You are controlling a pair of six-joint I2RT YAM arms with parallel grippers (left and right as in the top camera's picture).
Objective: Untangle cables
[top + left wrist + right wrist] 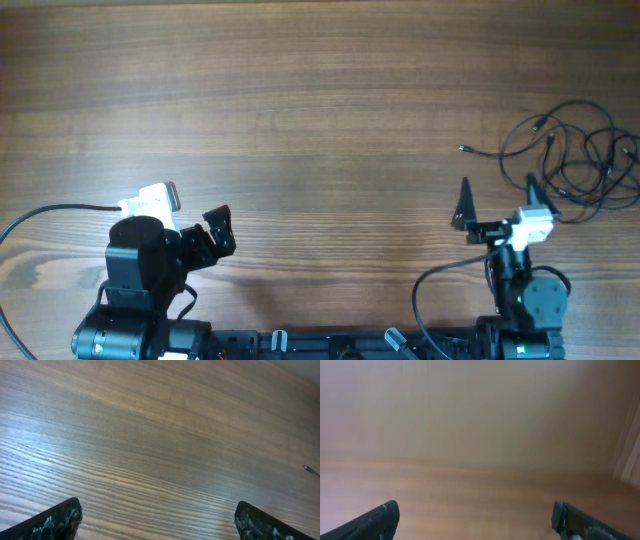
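Starting from your end of the desk: your left claw is held well above the desk by its base with the fingers spread wide and nothing between them, and its wrist cam shows mostly bare wood. Your right claw is just out from its base on the other side, fingers also wide apart and empty. Its wrist cam is blurry and aimed past the work, so line up off the overhead instead.

Further out on the right is the actual job. The cables lie in one loose knot of loops at the right side of the desk, well apart from the left claw. The right claw's outer finger is right at the near edge of that pile, and from above I can't tell if it's touching a loop or just over it. One loose end with a silvery tip trails out to the left, clear of the loops. What looks like that tip peeks in at the right edge of the left wrist cam.

My take: nothing's pulled apart yet, so this is the first grab. I'd go for that free end rather than diving into the middle. Pinch just behind the plug and draw it slowly leftwards while the other claw pins the bundle. Keep it low and gentle, since a quick yank will likely tighten the loops or drag the whole pile. And don't mistake the thick black arm lead for one of them
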